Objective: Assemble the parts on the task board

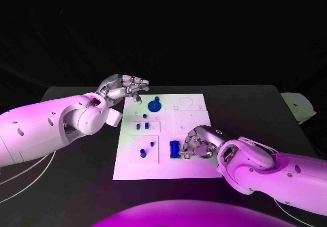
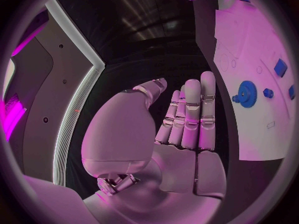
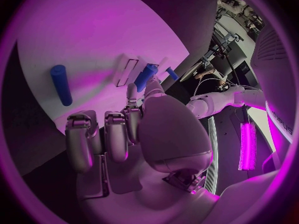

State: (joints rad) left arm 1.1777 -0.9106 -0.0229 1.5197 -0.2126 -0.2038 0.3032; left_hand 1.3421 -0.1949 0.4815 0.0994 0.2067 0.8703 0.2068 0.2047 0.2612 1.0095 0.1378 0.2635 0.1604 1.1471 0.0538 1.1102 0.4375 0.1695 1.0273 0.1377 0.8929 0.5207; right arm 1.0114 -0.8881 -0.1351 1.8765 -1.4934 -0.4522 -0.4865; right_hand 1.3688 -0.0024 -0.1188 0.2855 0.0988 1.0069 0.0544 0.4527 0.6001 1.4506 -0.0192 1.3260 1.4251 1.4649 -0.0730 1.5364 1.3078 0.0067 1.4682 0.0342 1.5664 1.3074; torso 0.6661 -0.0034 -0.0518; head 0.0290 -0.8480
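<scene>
Blue cylinder (image 1: 174, 149) lies flat on the task board (image 1: 194, 168), near edge, long axis running toward and away from the robot. Right robot hand (image 1: 196, 144) sits just beside it, to the cylinder's right, fingers curled; probably grasping nothing, though the contact is unclear. Left robot hand (image 1: 124, 88) hovers released at the board's far-left corner, well apart.
</scene>
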